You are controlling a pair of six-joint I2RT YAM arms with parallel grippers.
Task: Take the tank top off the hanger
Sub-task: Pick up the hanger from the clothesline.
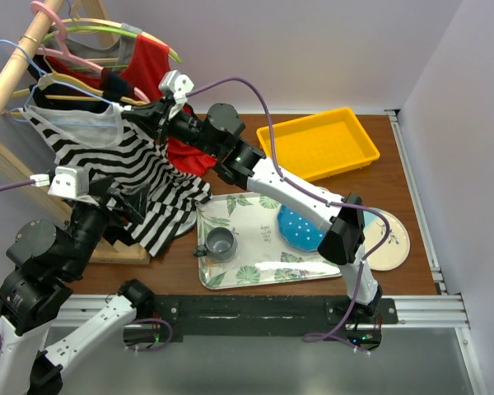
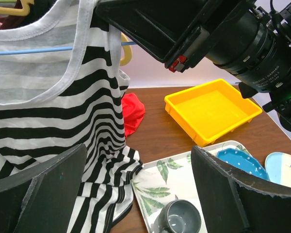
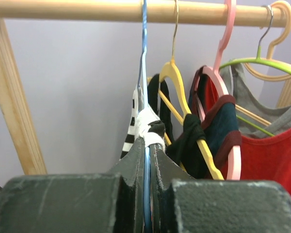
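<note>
A black-and-white striped tank top [image 1: 123, 160] hangs on a blue hanger [image 1: 16, 51] from the wooden rack; its hem drapes onto the table. My right gripper [image 1: 152, 115] is shut on the blue hanger's wire [image 3: 144, 58] at the shoulder, right below the top's white strap [image 3: 148, 124]; the jaws [image 3: 148, 145] pinch the wire edge-on. My left gripper [image 1: 132, 210] is open and empty, high beside the hanging top. In the left wrist view the top [image 2: 53, 111] fills the left, the hanger bar [image 2: 34, 50] crosses behind it, and the gripper [image 2: 138, 150] holds nothing.
The wooden rail [image 3: 87, 9] carries yellow, pink and green hangers with a red garment [image 1: 144, 62] and others. A yellow bin [image 1: 325, 141] stands at the back. A leaf-patterned tray [image 1: 255, 276] holds a grey cup [image 1: 221, 242] and blue plate [image 1: 300, 226]. A white plate [image 1: 391, 239] lies right.
</note>
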